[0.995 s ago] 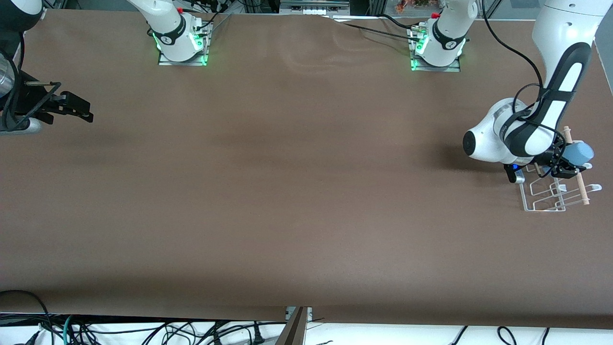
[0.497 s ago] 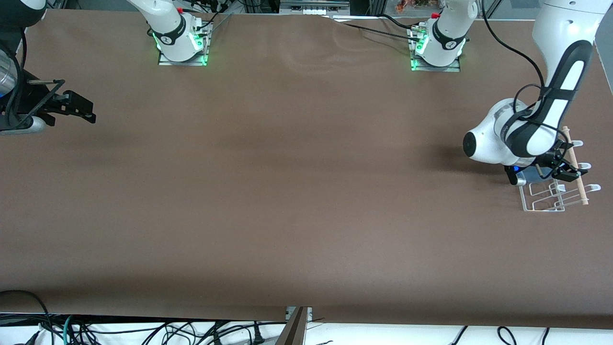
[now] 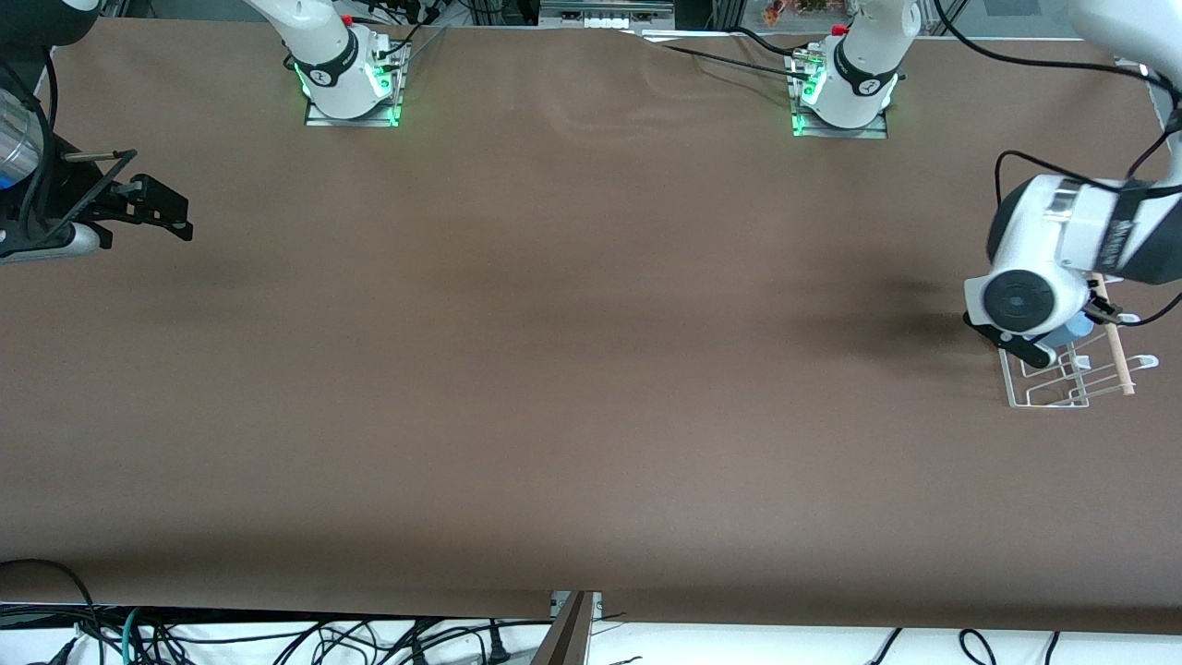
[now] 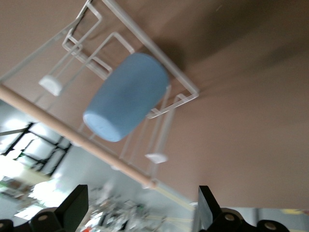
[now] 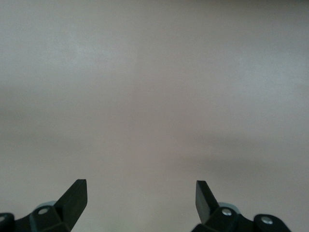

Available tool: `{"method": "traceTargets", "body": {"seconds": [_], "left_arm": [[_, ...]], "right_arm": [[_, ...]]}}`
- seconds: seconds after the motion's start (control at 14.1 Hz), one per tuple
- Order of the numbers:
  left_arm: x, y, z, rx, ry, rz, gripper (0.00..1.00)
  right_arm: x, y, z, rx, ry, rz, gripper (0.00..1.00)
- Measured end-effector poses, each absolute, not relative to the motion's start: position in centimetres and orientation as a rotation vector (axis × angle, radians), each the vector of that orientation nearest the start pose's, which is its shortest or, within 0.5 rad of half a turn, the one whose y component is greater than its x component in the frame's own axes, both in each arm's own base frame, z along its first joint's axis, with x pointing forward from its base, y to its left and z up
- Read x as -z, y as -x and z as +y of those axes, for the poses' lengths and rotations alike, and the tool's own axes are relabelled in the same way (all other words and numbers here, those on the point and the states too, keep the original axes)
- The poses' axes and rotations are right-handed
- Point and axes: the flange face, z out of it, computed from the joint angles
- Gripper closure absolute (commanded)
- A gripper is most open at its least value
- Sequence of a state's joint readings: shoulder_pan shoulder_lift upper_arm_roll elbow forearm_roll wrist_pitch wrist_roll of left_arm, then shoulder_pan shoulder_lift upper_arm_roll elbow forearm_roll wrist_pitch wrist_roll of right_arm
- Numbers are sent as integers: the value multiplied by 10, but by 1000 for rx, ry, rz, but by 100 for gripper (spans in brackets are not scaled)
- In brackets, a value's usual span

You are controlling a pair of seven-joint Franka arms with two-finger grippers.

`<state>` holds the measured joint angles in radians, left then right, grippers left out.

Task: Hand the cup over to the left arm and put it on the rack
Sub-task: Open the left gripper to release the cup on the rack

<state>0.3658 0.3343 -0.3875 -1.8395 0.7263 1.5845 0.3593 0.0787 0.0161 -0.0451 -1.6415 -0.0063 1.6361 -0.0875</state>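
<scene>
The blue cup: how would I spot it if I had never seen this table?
Look to the left arm's end of the brown table, where a small white wire rack with a wooden dowel sits. The cup lies tilted among its prongs, under the open left pincer. It is the only light-blue thing there, plain and handleless.

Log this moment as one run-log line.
cup: on rack, released | left gripper: open, above rack, apart from cup | right gripper: open, waiting over the right arm's end of the table
</scene>
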Motion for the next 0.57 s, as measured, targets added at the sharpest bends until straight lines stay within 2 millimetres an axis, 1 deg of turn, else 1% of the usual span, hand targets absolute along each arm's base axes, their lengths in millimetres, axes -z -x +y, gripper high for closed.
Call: {"method": "traceTargets", "body": {"seconds": [0.14, 0.21, 0.28, 0.43, 0.57], "left_arm": [[-364, -582, 61, -788, 2594, 719, 0], [-378, -588, 54, -765, 2670, 697, 0], [-395, -594, 43, -740, 2730, 688, 0], [-435, -608, 12, -678, 2776, 710, 0], [-476, -617, -25, -596, 2789, 760, 0]], "right_arm": [[-587, -563, 18, -36, 3142, -191, 1], [-587, -563, 18, -36, 3142, -191, 1], [-587, -563, 18, -36, 3142, -189, 1], [-587, -563, 16, -35, 3143, -185, 1], [-587, -563, 16, -35, 3143, -184, 1]]}}
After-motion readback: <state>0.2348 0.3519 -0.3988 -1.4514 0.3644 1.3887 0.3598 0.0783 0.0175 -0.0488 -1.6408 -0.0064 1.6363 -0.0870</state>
